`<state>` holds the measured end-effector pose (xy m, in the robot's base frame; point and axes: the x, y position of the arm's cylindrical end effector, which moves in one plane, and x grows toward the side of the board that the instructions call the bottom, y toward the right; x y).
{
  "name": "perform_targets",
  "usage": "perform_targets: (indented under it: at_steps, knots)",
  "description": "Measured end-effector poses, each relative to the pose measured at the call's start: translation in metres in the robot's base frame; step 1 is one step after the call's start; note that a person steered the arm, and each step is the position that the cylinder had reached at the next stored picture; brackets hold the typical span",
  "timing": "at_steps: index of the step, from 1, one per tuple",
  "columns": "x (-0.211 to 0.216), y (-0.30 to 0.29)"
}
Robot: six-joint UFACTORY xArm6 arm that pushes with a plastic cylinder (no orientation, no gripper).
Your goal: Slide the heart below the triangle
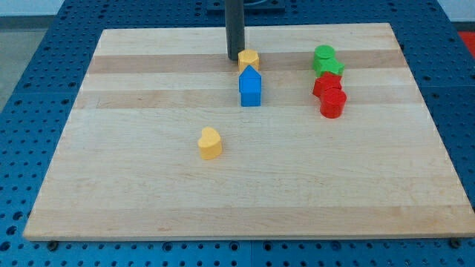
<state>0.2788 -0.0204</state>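
Wood of the board [133,208] lies bare around my tip [234,58], which rests near the view's top; being a plain rod, it has nothing to open or close and grips nothing. Just to its right sits a small yellow block [249,58], shape unclear, with the blue triangle-topped block [251,87] touching that one from below. The yellow heart [210,142] lies well below my tip, slightly left. Far right stand two green blocks [326,61] and two red blocks [329,95], clustered.
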Motion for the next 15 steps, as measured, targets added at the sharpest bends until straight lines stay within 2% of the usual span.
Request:
perform_targets:
  at_steps: [3, 4, 5, 8, 10, 15]
  knots:
    - [0.004, -0.002]
    - [0.008, -0.033]
    - [0.04, -0.058]
    - [0.177, -0.063]
    - [0.236, -0.062]
    - [0.241, 0.025]
